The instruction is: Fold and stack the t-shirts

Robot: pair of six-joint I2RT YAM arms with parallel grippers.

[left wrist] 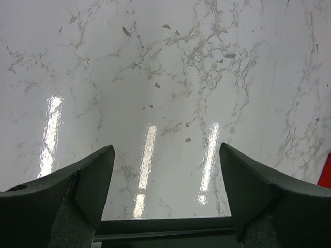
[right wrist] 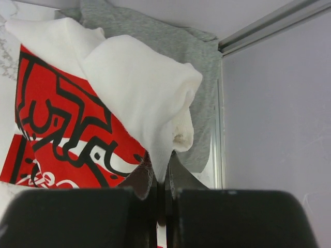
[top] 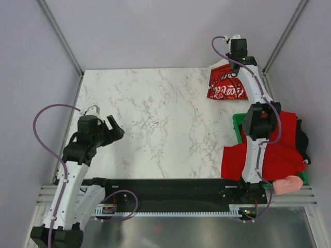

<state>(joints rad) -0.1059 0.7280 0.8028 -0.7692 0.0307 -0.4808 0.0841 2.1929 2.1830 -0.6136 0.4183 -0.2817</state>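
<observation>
A white t-shirt with a red panel (top: 226,87) hangs from my right gripper over the table's far right corner. In the right wrist view that gripper (right wrist: 161,173) is shut on a fold of the white cloth (right wrist: 139,88), with the red printed panel (right wrist: 67,134) to its left. Behind the cloth lies a grey t-shirt (right wrist: 170,41). Red (top: 282,150), black (top: 302,139) and pink (top: 288,184) shirts are piled at the near right. My left gripper (top: 115,127) hangs open over bare marble at the left, its fingers (left wrist: 93,175) wide apart with nothing between them.
A green crate (top: 237,126) sits under the shirt pile at the right, beside the right arm's base. Grey walls and aluminium posts (right wrist: 269,26) close in the far right corner. The marble table (top: 155,119) stretches between the two arms.
</observation>
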